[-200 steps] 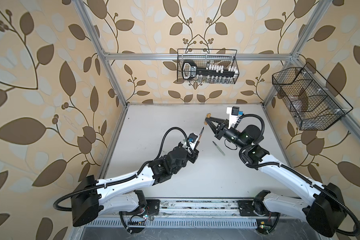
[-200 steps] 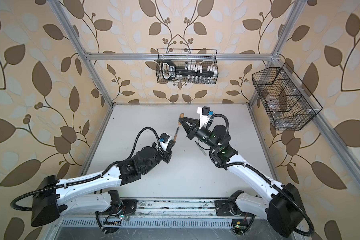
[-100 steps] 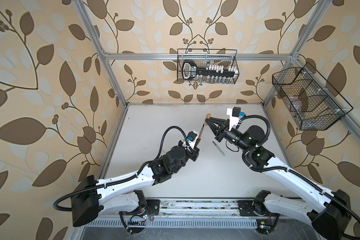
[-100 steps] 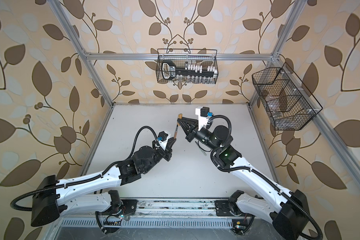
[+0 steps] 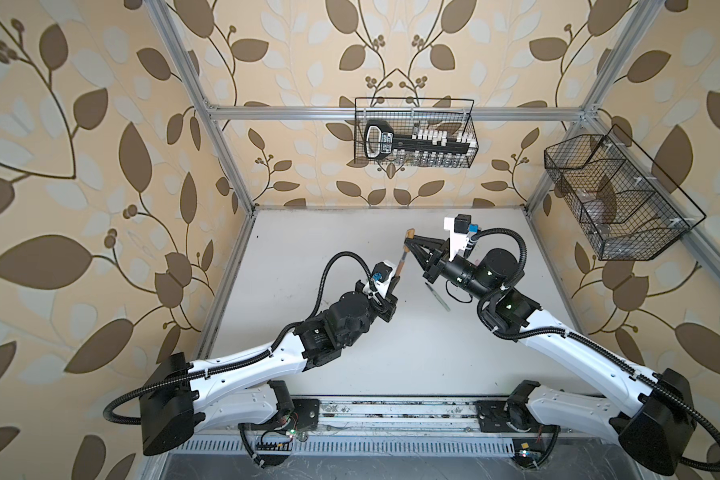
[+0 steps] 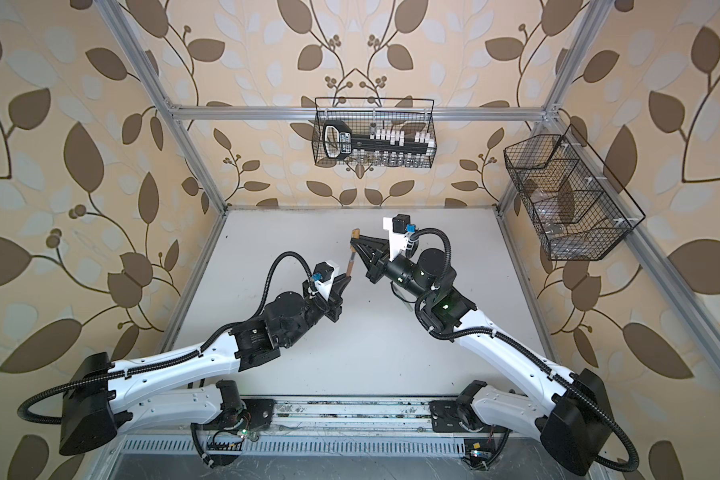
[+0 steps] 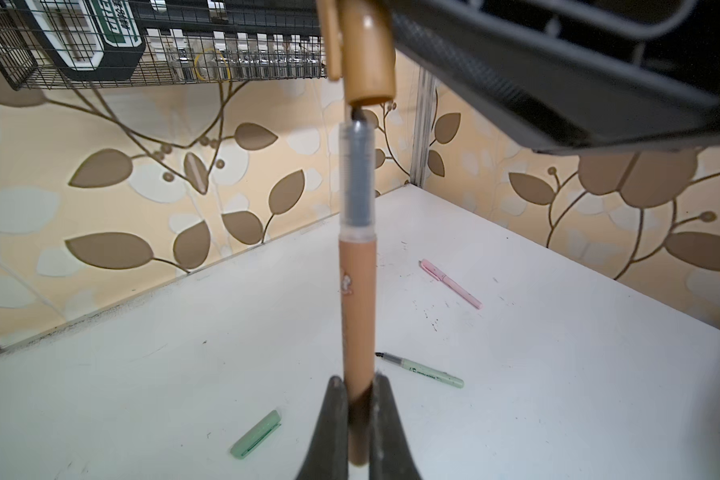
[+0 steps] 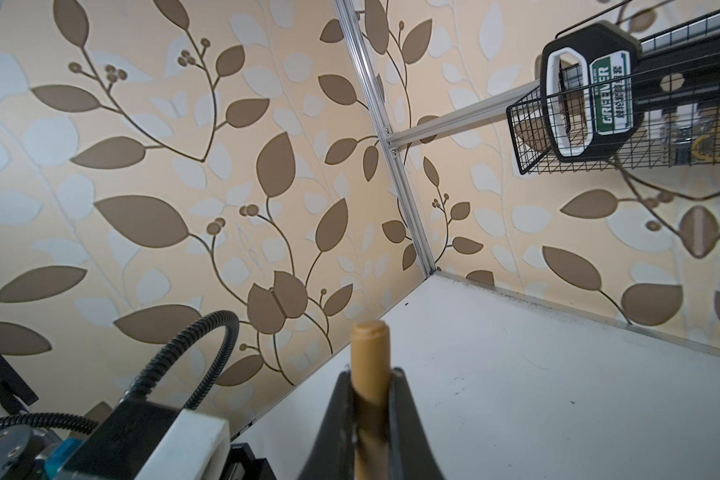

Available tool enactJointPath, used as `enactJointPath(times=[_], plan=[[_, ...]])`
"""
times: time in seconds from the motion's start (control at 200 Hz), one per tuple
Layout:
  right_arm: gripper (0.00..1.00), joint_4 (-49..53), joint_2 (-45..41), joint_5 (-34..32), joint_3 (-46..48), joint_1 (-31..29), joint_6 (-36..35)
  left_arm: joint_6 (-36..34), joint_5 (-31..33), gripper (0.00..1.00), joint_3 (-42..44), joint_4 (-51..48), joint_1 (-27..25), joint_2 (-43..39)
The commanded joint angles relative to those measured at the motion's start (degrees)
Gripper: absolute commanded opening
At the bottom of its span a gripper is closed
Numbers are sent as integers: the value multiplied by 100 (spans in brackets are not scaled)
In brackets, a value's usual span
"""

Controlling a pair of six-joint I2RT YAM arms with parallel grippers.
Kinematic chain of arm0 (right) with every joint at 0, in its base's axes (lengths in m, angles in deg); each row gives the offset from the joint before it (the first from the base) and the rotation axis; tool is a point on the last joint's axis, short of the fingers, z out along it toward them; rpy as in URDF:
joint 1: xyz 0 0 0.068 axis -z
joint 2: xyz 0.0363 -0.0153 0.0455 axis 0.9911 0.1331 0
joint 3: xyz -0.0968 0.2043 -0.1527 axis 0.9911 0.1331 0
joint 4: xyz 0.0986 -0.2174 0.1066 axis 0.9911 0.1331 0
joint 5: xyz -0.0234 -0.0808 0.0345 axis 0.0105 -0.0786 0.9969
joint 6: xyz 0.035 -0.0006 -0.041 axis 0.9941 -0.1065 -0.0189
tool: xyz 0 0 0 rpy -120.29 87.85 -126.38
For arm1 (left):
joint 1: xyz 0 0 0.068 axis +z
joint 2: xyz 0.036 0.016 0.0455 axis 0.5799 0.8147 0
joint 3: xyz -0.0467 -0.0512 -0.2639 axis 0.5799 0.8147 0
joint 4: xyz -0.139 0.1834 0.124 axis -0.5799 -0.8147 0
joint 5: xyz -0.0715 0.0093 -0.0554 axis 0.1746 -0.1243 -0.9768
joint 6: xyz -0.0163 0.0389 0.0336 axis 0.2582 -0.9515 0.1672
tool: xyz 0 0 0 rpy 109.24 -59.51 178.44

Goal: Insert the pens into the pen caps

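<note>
The left gripper (image 7: 358,384) is clamped on the lower barrel of the tan pen (image 7: 358,299), held clear above the white table (image 7: 121,395). The right gripper (image 8: 368,380) pinches the tan cap (image 7: 368,54), its mouth just at that pen's dark tip. Beyond the tan pen, a green pen (image 7: 425,371), a green cap (image 7: 256,434) and a pink pen (image 7: 451,284) lie on the table.

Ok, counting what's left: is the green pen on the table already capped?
No, in the left wrist view the green pen lies with its dark tip bare, and the green cap lies apart from it.
</note>
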Motion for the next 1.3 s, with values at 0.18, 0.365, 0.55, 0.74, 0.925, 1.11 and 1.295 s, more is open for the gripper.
enactJointPath(times=[0.18, 0.365, 0.55, 0.74, 0.925, 1.11, 1.295], plan=[[0, -429, -58, -270, -161, -16, -85, 11, 75, 0, -31, 223, -5, -137], [0, -523, -34, -342, -137, 1, -102, 1, 48, 0, -58, 198, -5, -120], [0, -643, 7, -321, -83, -1, -26, -2, 57, 0, -58, 184, -5, -120], [0, -727, 33, -336, 73, -21, 76, 15, 50, 0, -47, 191, -1, -137], [0, -889, 107, -320, 207, -23, 187, -11, 48, 0, -79, 151, -2, -128], [0, -949, 204, -309, 225, -42, 190, -20, 46, 0, -92, 107, 3, -154], [0, -966, 243, -298, 237, -60, 187, -11, 65, 0, -101, 90, 3, -146]])
